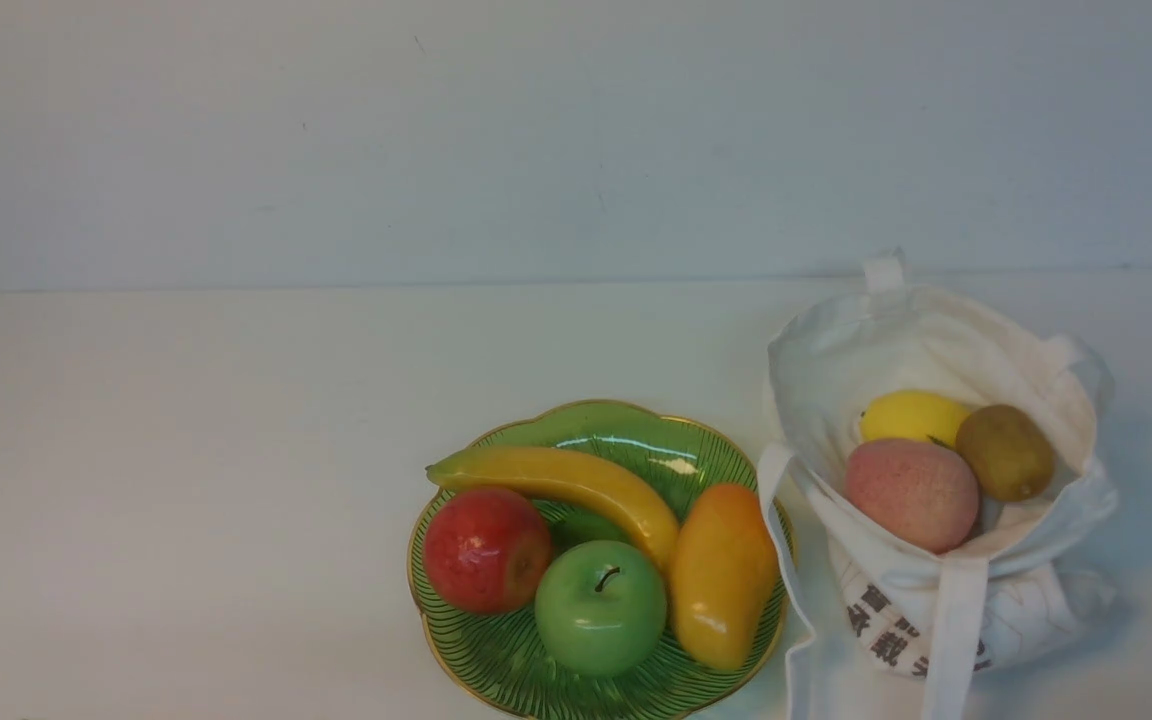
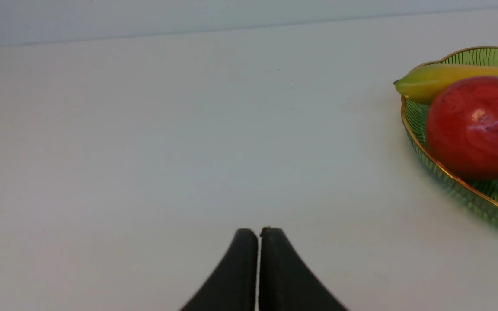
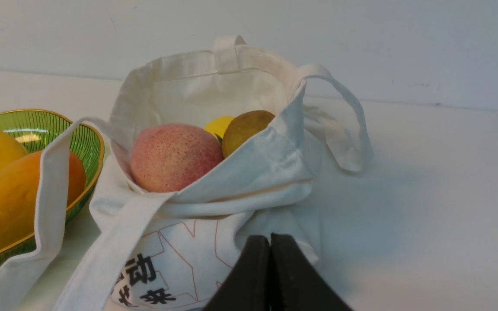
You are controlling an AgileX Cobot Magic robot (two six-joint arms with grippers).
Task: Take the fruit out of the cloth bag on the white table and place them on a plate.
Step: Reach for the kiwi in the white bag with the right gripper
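Surveying from the largest item down: the white table [image 1: 186, 450] carries everything in view. The cloth bag [image 1: 936, 330] stands on the robot's right side with its mouth open upward. In the front view one strap crosses the right rim of the plate [image 1: 636, 440], which sits just beside the bag on its left. The plate holds a banana [image 1: 576, 485], a mango-like fruit [image 1: 723, 575], a red apple [image 1: 486, 550] and a green apple [image 1: 601, 607].

Inside the bag, bunched together, lie the peach [image 1: 911, 493], the kiwi [image 1: 1006, 452] and the lemon [image 1: 911, 416]. None of the three is on the plate, so all three transfers appear outstanding. The plate looks crowded.

The left gripper [image 2: 258, 235] is low over bare table left of the plate, jaws pressed together, empty. The right gripper [image 3: 270, 242] faces the bag's printed side, jaws likewise together, gripping nothing.
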